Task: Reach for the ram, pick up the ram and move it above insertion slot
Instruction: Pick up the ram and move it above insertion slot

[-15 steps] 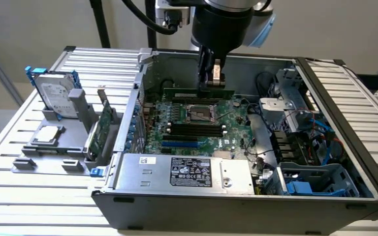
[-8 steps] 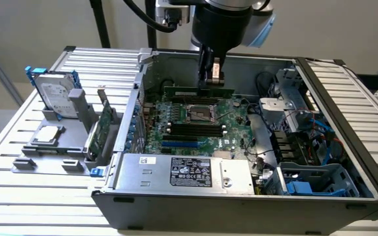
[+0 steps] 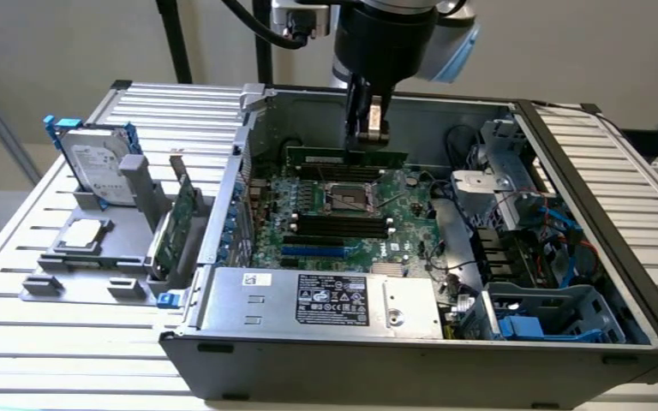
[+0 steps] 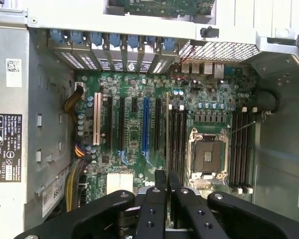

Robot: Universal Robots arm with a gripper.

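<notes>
The ram (image 3: 346, 157) is a long thin green stick that hangs level above the green motherboard (image 3: 403, 214) inside the open computer case. My gripper (image 3: 366, 144) is shut on its upper edge near the middle. In the wrist view the ram (image 4: 167, 129) shows edge-on as a thin line running out from between my fingertips (image 4: 161, 180). It runs parallel to, and just beside, a group of black memory insertion slots (image 4: 179, 137) next to the CPU socket (image 4: 208, 157). That same group of slots (image 3: 341, 227) lies lower in the exterior view. A second group of slots (image 4: 241, 149) sits past the socket.
A blue slot (image 4: 146, 124) and black expansion slots lie beside the memory sockets. The power supply (image 3: 306, 300) fills the case front. Cables and drive bays (image 3: 535, 248) crowd the exterior view's right. Outside the case stand a hard drive (image 3: 95, 163) and an upright green card (image 3: 177, 218).
</notes>
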